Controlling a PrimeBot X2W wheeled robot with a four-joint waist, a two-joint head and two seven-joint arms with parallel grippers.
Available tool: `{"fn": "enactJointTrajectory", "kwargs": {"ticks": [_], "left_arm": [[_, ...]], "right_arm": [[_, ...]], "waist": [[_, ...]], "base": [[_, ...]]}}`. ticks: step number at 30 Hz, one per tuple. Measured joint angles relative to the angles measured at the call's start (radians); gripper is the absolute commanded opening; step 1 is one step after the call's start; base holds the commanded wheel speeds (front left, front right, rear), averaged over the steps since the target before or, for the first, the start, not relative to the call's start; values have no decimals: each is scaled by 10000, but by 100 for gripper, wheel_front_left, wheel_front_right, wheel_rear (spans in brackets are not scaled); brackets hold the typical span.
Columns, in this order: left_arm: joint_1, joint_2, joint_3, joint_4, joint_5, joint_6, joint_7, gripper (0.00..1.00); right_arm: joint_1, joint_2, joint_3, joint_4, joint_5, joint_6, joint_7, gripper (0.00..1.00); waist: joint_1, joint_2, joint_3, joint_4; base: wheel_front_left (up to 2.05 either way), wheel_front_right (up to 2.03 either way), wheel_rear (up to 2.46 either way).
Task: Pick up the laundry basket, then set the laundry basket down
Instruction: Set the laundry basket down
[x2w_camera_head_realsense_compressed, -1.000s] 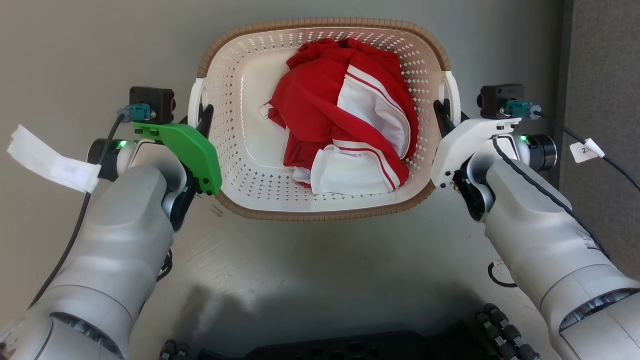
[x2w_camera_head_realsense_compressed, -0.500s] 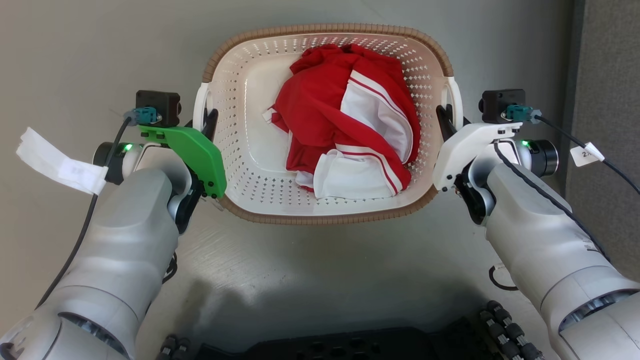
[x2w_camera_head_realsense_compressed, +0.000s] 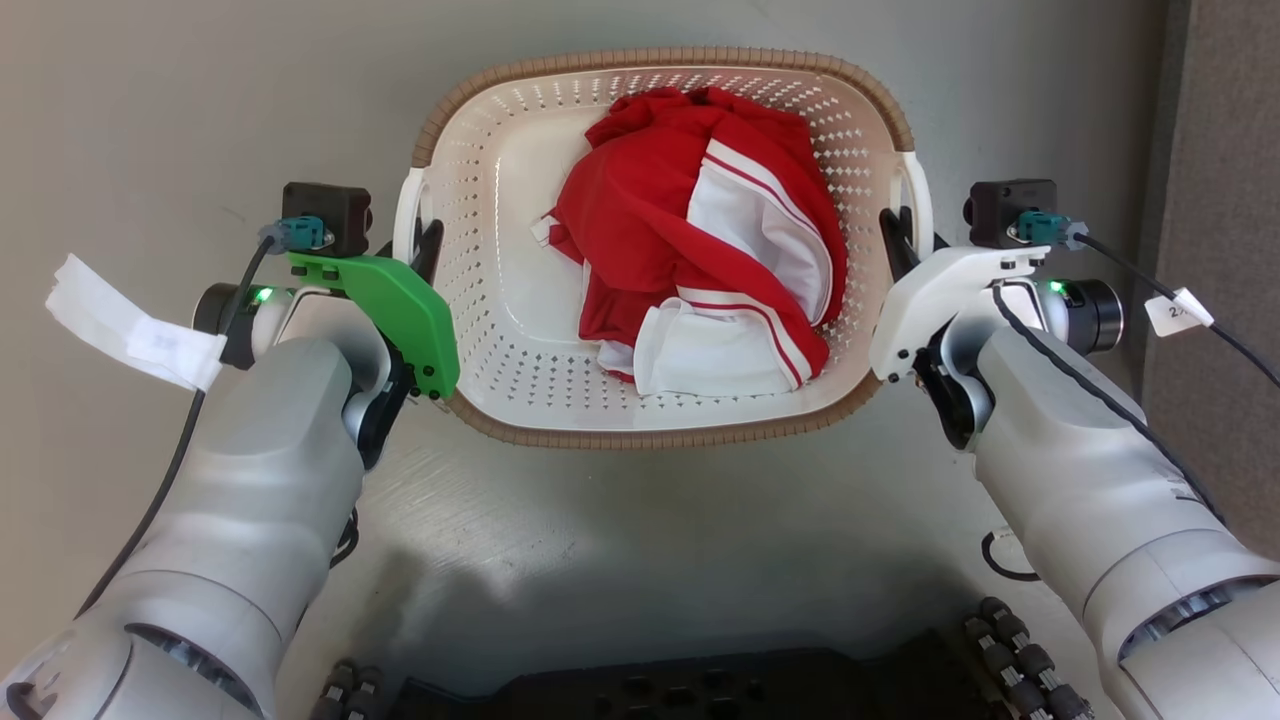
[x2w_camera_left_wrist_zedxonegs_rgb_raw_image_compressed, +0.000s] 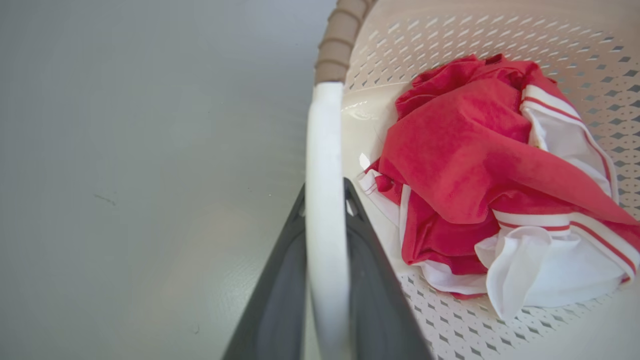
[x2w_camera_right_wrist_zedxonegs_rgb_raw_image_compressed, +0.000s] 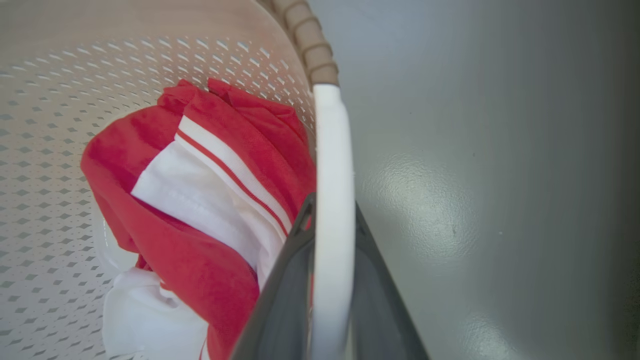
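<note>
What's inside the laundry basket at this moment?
A crumpled red and white garment lies in the laundry basket. Bare smooth floor shows beside it; whatever is under the cloth is covered and cannot be seen.

Bright even light, soft floor shadow, wrist views blurred near fingers

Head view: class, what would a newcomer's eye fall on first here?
The red and white clothing bunched in the middle of the cream basket stands out first. Next, on either side, the left gripper clamps the left handle and the right gripper clamps the right handle. A bright green plate on the left wrist also draws the eye.
</note>
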Motion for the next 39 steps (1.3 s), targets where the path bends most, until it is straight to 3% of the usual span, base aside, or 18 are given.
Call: {"fn": "enactJointTrajectory", "kwargs": {"ticks": [18,19,20,21,25,39], "left_arm": [[-62,50,-384,-219,-59,2,94,0],[-63,75,-418,-253,-46,0,82,0],[-63,81,-435,-376,-48,2,48,46],[-63,111,-537,-468,-46,2,127,98],[-55,174,-679,-694,-61,0,161,100],[236,299,-619,-702,-539,0,-123,100]], "right_arm": [[-68,-27,0,59,10,98,-242,0],[-72,-27,0,61,10,119,-240,40],[-80,-29,-2,92,15,176,-211,100],[-88,-58,-19,125,31,176,-153,100],[-88,-355,-44,205,33,236,-151,100],[119,-339,-128,29,115,445,-153,100]], "waist": [[0,0,94,45],[0,0,89,44],[0,0,84,46],[0,0,79,45],[0,0,48,49],[0,0,-640,123]], "base": [[0,0,0],[0,0,0],[0,0,0],[0,0,0],[0,0,0],[0,0,0]]}}
